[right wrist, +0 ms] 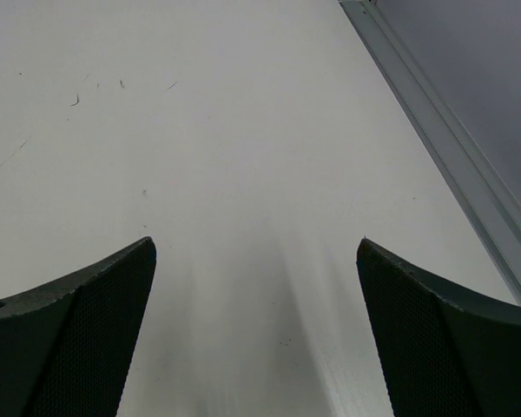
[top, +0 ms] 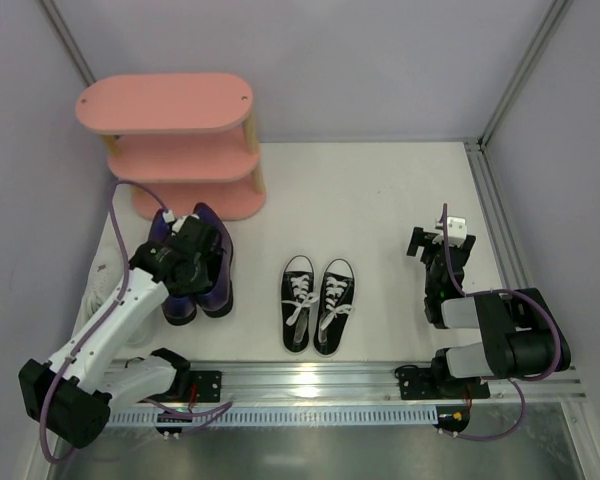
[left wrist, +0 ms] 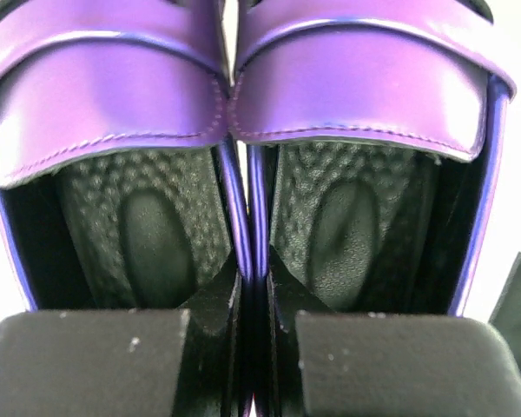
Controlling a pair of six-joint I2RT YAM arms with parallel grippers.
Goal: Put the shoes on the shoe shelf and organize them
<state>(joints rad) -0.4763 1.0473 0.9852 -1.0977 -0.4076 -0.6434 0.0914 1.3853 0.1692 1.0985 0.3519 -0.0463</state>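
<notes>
Pale lilac walls point(top: 380, 60), white tabletop point(top: 370, 210), aluminium posts point(top: 520, 70) in the corners, metal rail point(top: 310, 378) along the near edge.

1. Shoe shelf point(top: 165, 105): pink boards, light wood posts.
2. Purple shoes point(left wrist: 113, 95): glossy purple uppers, black dimpled insoles.
3. Canvas sneakers point(top: 317, 300): black, with white laces and toe caps.
4. White sneakers point(top: 102, 275): plain white.
5. Counter point(top: 380, 210): white.
</notes>
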